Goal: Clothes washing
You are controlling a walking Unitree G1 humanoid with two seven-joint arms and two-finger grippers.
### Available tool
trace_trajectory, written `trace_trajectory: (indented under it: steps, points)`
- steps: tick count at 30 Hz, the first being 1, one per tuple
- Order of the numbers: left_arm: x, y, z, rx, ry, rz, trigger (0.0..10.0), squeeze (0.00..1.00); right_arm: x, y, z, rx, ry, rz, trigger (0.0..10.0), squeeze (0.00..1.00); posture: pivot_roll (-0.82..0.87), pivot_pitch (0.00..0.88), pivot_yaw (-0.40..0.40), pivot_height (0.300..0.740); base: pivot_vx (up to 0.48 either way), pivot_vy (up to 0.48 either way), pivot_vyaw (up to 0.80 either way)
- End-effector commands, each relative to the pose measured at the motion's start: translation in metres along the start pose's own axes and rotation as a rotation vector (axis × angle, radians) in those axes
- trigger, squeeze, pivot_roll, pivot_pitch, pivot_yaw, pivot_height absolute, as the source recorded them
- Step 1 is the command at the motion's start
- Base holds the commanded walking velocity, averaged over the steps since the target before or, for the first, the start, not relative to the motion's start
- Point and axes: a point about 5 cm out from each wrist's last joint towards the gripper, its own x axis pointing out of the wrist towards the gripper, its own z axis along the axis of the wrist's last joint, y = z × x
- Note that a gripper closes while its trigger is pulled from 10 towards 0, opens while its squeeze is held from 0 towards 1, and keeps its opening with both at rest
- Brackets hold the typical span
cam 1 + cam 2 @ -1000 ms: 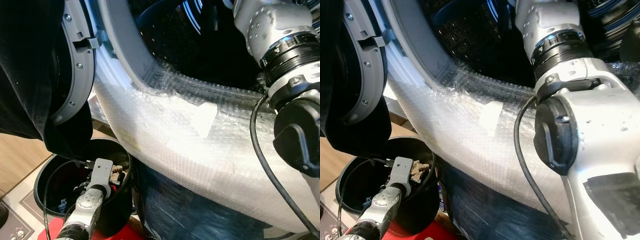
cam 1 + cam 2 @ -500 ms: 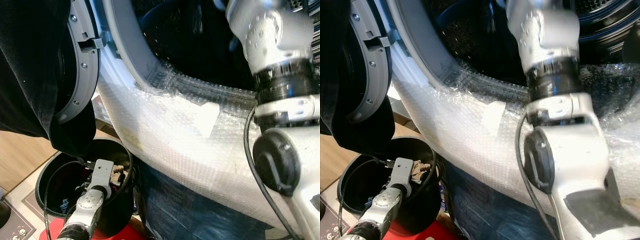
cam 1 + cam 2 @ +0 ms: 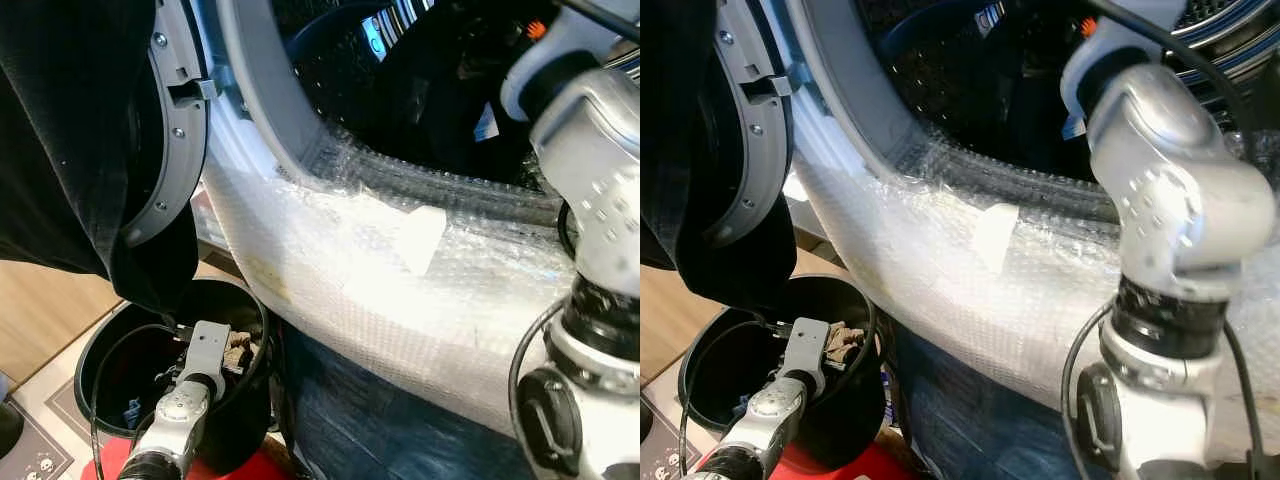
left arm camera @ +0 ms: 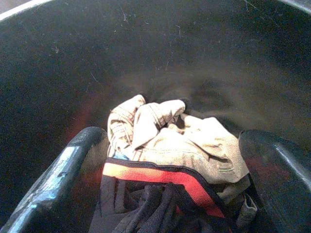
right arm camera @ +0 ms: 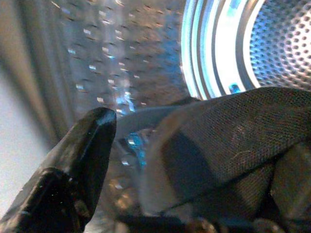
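Observation:
The washing machine's drum (image 3: 400,70) stands open, its lower rim padded with bubble wrap (image 3: 400,260). My right arm (image 3: 1170,180) reaches over that rim into the drum. In the right wrist view my right gripper (image 5: 150,145) is open around a dark mesh garment (image 5: 233,141), with one black finger (image 5: 82,150) showing and the other hidden by cloth. My left gripper (image 4: 165,194) hangs open inside a black bucket (image 3: 100,340), just above a beige garment (image 4: 180,141) and a dark garment with a red stripe (image 4: 165,177).
The grey door ring (image 3: 170,150) is swung open to the left, with a large black cloth (image 3: 60,130) draped over it above the bucket. A dark blue wrapped panel (image 3: 380,420) lies below the bubble wrap. Wooden floor (image 3: 40,310) shows at the left.
My right arm has drawn back, partly out of the drum, its elbow dropping to the lower right. The view has shifted slightly. The left arm stays in the bucket.

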Motion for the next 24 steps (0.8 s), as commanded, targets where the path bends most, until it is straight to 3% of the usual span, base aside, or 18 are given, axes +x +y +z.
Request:
trace_trajectory:
  steps: [1,6,11,13,14,17,24]
  points:
    - [-0.006,-0.001,-0.019,0.009,0.077,-0.014,10.0,0.0,-0.008,0.011,0.003,0.018,-0.005,0.079,10.0,0.0,-0.23,0.07,0.108,0.74,0.0,0.0,0.0]
    - [-0.006,-0.001,-0.019,0.01,0.079,-0.015,10.0,0.0,-0.022,0.014,-0.012,-0.004,0.09,0.116,10.0,0.0,-0.22,0.071,0.106,0.74,0.0,0.0,0.0]
    - [-0.006,0.002,-0.019,0.01,0.077,-0.008,10.0,0.0,-0.033,0.019,-0.013,-0.001,0.101,0.177,10.0,0.0,-0.21,0.07,0.105,0.74,0.0,0.0,0.0]
    - [-0.006,0.002,-0.019,0.01,0.078,-0.009,10.0,0.0,-0.041,0.024,-0.016,-0.028,0.117,0.237,10.0,0.0,-0.21,0.069,0.104,0.74,0.0,0.0,0.0]
    - [-0.006,0.002,-0.019,0.011,0.079,-0.01,10.0,0.0,-0.052,0.027,-0.025,-0.111,0.179,0.285,10.0,0.0,-0.22,0.07,0.105,0.74,0.0,0.0,0.0]
    - [-0.006,0.001,-0.019,0.013,0.08,-0.012,10.0,0.0,-0.066,0.025,-0.034,-0.181,0.25,0.331,10.0,0.0,-0.22,0.072,0.103,0.74,0.0,0.0,0.0]
    - [-0.006,0.0,-0.019,0.021,0.081,-0.018,10.0,0.0,-0.084,0.02,-0.031,-0.202,0.243,0.392,10.0,0.0,-0.22,0.073,0.102,0.74,0.0,0.0,0.0]
